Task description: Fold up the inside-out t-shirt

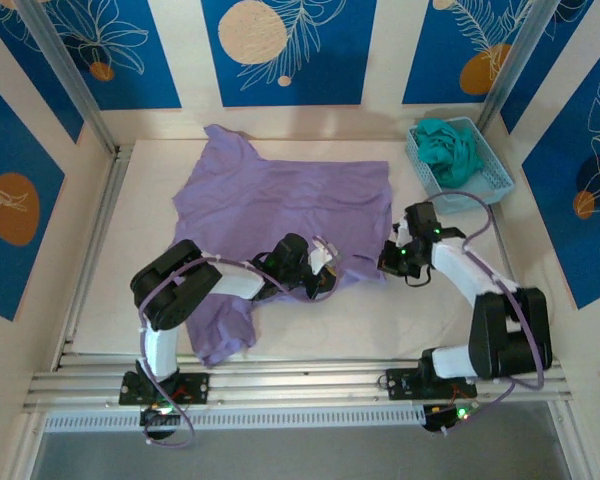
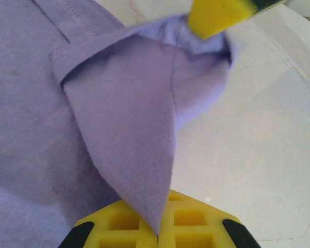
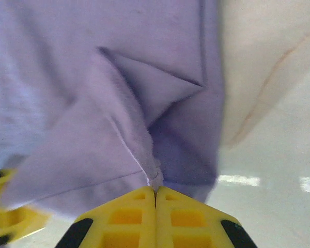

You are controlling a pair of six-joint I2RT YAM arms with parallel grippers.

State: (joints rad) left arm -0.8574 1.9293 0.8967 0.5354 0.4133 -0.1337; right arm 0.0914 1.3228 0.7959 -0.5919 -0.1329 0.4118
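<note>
Pale bench (image 1: 400,320) has the lavender inside-out t-shirt (image 1: 280,200) spread mostly flat across its left and middle, with one part trailing toward the near edge. A blue basket (image 1: 475,195) holding a teal garment (image 1: 450,145) sits at the far right. The left claw (image 2: 157,235) is pressed together on a fold of the shirt's near hem. The right claw (image 3: 155,192) pinches the hem corner just beside it.
</note>
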